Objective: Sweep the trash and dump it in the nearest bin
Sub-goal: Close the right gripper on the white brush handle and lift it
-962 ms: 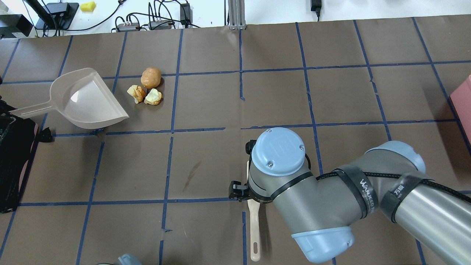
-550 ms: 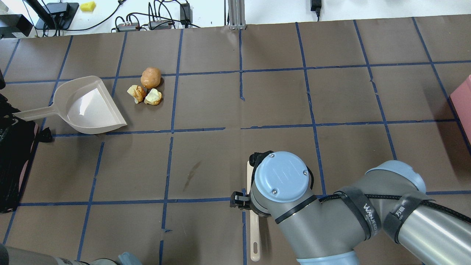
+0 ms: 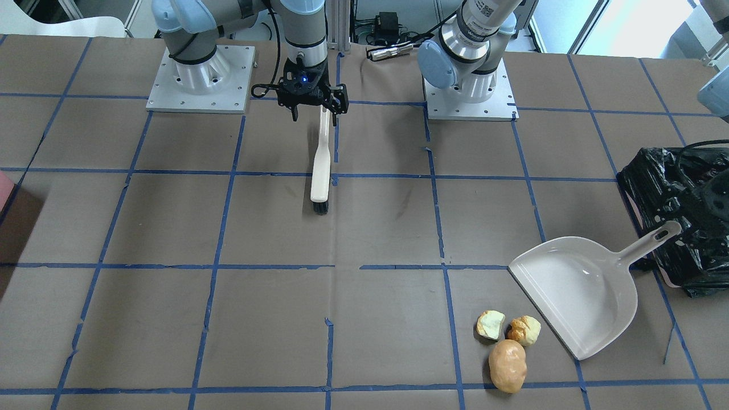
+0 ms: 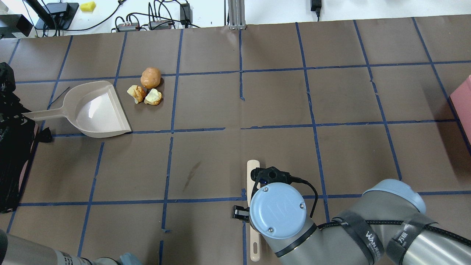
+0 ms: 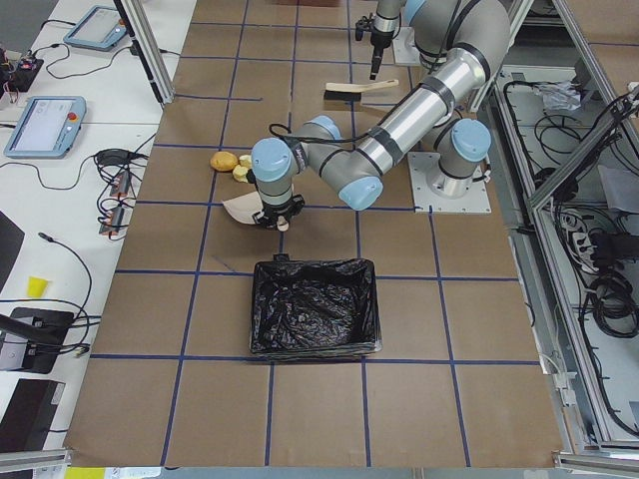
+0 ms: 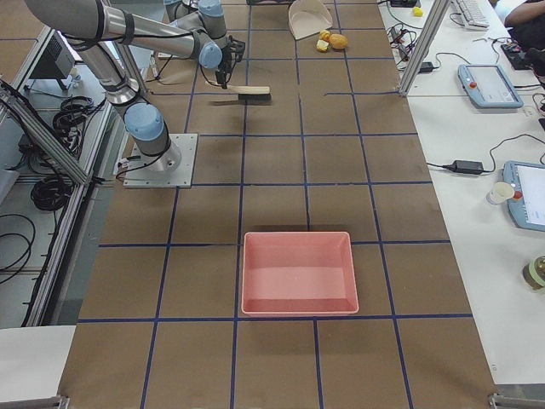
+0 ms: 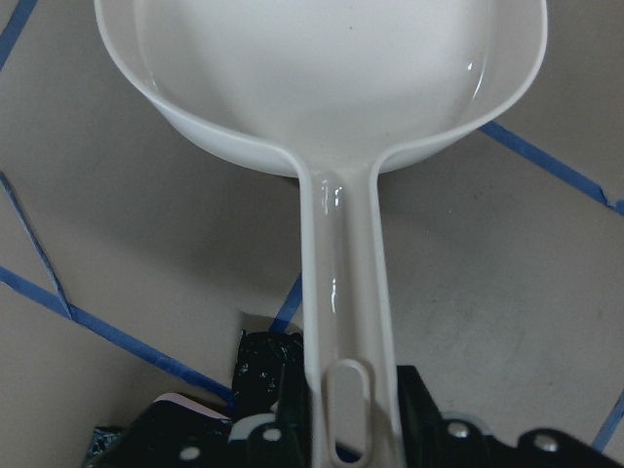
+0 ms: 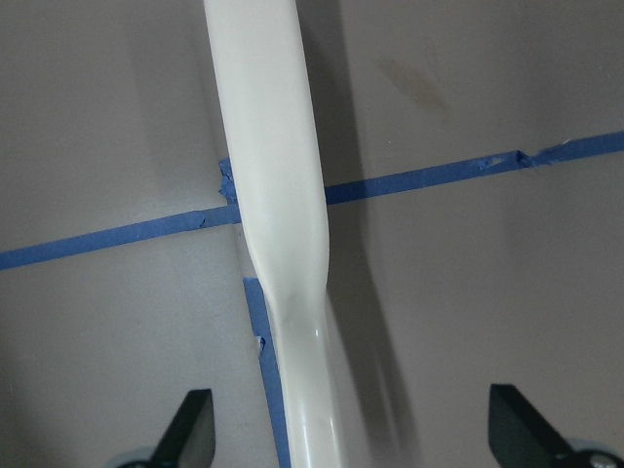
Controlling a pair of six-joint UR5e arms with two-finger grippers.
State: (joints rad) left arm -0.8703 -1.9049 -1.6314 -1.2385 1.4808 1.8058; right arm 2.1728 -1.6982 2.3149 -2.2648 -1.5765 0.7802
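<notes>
Reading the overhead view from its left edge: the bin (image 4: 14, 158), black-bagged, sat at the end of the counter (image 4: 279, 99). Next to it, the left claw (image 7: 336, 444) was clamped on the pan handle. The pan (image 4: 97, 112) was just beside the bin, mouth turned toward the trash (image 4: 147, 88). All three lumps were bunched on the counter just off the pan's lip, none inside it. Whether the lip was fully down I could not tell.

Well apart, toward mid-counter, the brush (image 4: 253, 173) lay flat, bristles pointing away from the robot. The right claw (image 8: 351, 444) hung over its handle with both fingers (image 8: 195, 429) spread wide and clear of it, gripping nothing. A pink tray (image 4: 465, 103) sat at the far right, unbagged and much farther from the trash.

Judged step: setup, with the pan still being lowered and the brush not yet picked up. Next move likely calls for closing squarely on the handle, lifting, and carrying the brush to the side of the trash away from the pan. Then sweep toward the lip while the left arm keeps the pan steady.
</notes>
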